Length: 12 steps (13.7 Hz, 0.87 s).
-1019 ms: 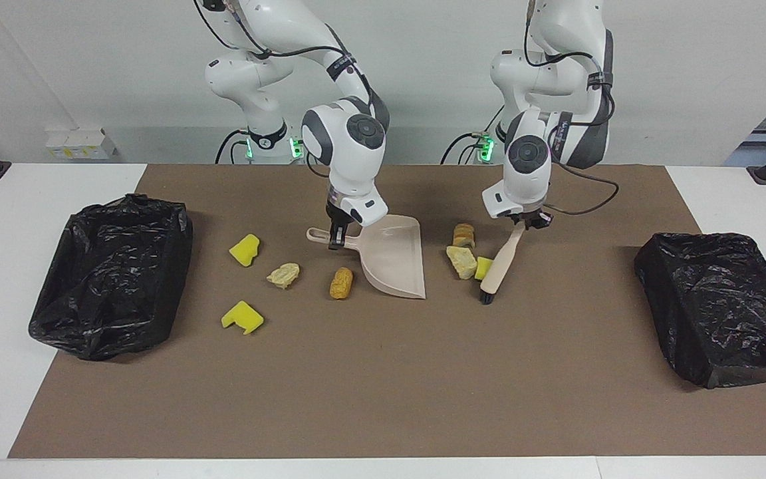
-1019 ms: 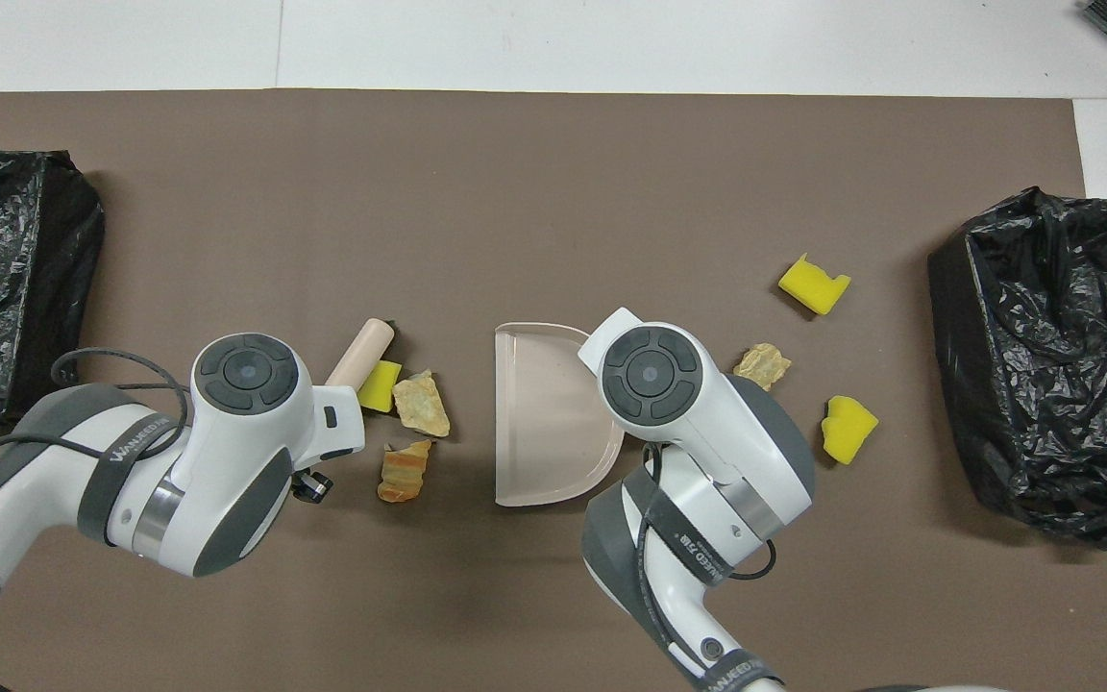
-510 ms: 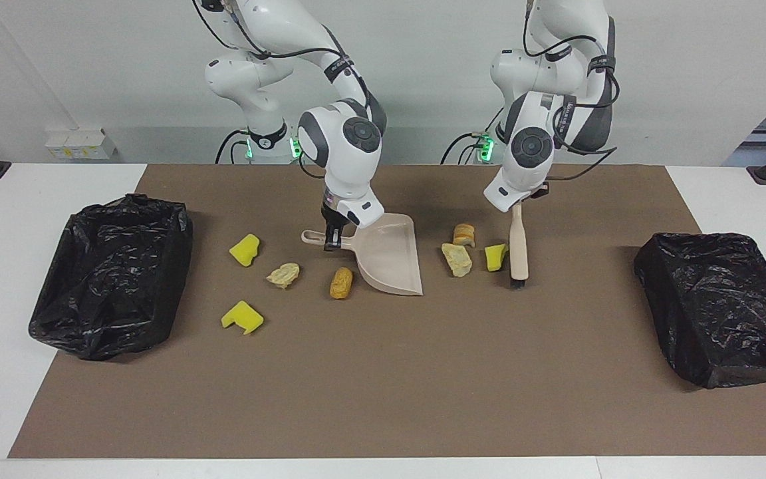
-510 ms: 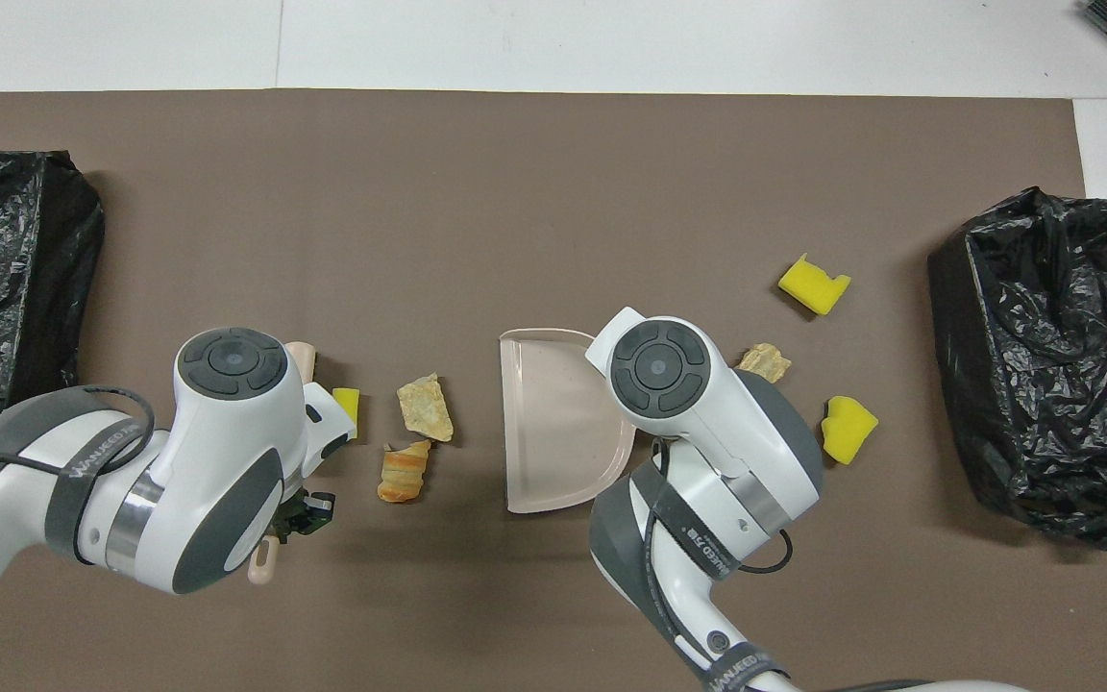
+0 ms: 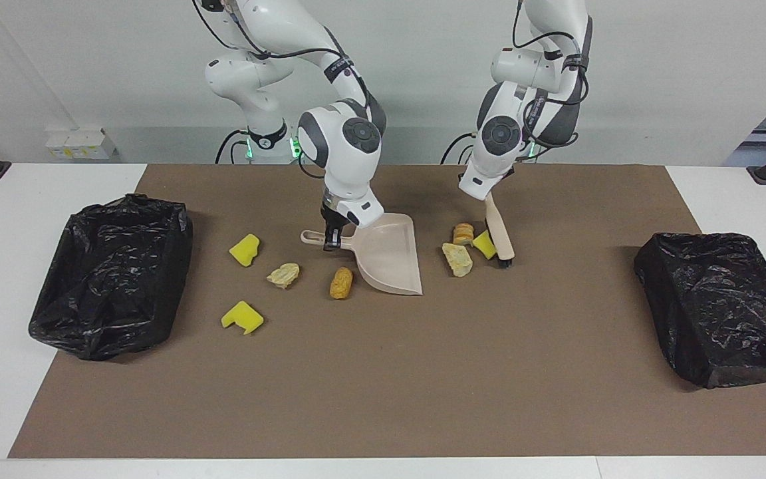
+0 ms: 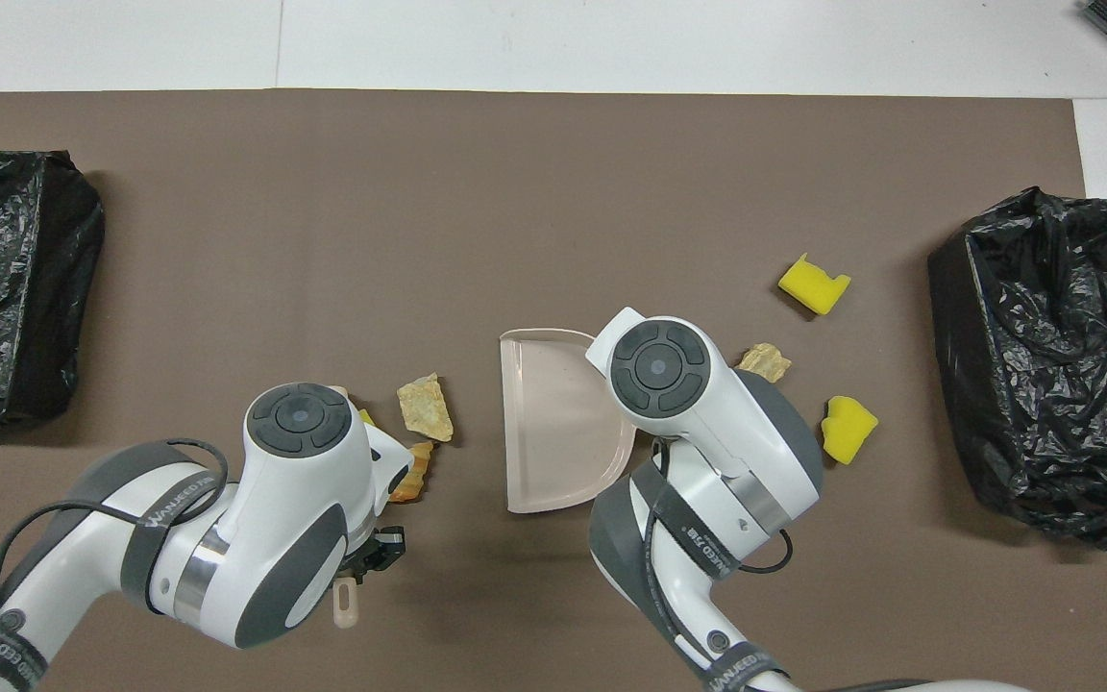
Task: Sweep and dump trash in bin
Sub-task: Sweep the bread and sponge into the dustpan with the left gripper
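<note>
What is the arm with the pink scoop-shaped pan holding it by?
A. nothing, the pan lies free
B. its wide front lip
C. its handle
C: the right gripper has its jaws shut on the handle of the dustpan, whose wide lip rests on the mat.

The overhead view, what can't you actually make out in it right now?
- Brush: only its handle end shows; the left arm covers its head.
- Small yellow sponge chunk: a sliver shows beside the left arm.
- Golden-brown pastry piece: half under that arm.
- Corn-like scrap: hidden under the right arm.
- Dustpan handle and right hand: covered by the right arm.
</note>
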Each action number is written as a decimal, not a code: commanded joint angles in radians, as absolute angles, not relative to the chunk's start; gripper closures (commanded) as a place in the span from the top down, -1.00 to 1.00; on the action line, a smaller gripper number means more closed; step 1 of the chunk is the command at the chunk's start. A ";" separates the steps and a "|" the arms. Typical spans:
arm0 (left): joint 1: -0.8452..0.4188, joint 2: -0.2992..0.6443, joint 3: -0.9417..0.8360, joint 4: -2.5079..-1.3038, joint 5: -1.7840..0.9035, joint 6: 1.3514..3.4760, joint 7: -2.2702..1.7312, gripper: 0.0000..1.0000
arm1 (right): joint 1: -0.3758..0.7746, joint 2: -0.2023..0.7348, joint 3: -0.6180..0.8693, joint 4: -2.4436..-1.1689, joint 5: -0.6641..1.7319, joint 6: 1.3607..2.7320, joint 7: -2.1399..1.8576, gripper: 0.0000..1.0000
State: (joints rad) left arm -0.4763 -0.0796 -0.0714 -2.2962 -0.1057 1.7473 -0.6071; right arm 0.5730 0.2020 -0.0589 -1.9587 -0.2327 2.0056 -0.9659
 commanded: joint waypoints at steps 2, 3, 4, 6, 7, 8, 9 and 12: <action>-0.497 -0.060 -0.058 -2.306 -0.198 1.894 -0.626 -1.00 | 0.563 0.198 -0.052 -1.967 -0.252 1.985 -0.992 -1.00; -0.500 -0.046 -0.058 -2.287 -0.213 1.911 -0.623 -1.00 | 0.563 0.198 -0.052 -1.967 -0.252 1.985 -0.992 -1.00; -0.518 -0.031 -0.058 -2.264 -0.225 1.923 -0.617 -1.00 | 0.561 0.198 -0.052 -1.967 -0.252 1.985 -0.992 -1.00; -0.564 0.020 -0.058 -2.224 -0.250 1.943 -0.617 -1.00 | 0.563 0.198 -0.052 -1.967 -0.252 1.985 -0.991 -1.00; -0.595 0.035 -0.060 -2.224 -0.253 1.983 -0.615 -1.00 | 0.563 0.198 -0.052 -1.967 -0.252 1.985 -0.989 -1.00; -0.603 0.043 -0.061 -2.220 -0.255 2.008 -0.614 -1.00 | 0.563 0.198 -0.052 -1.967 -0.252 1.985 -0.988 -1.00; -0.604 0.058 -0.067 -2.201 -0.271 2.011 -0.612 -1.00 | 0.563 0.198 -0.052 -1.967 -0.252 1.985 -0.985 -1.00; -0.673 0.081 -0.075 -2.143 -0.311 2.013 -0.595 -1.00 | 0.565 0.196 -0.052 -1.967 -0.252 1.983 -0.980 -1.00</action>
State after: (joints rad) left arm -0.6199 0.0626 -0.0823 -2.1810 -0.2832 2.0089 -0.6072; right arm 0.5730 0.2020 -0.0589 -1.9589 -0.2328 2.0056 -0.9659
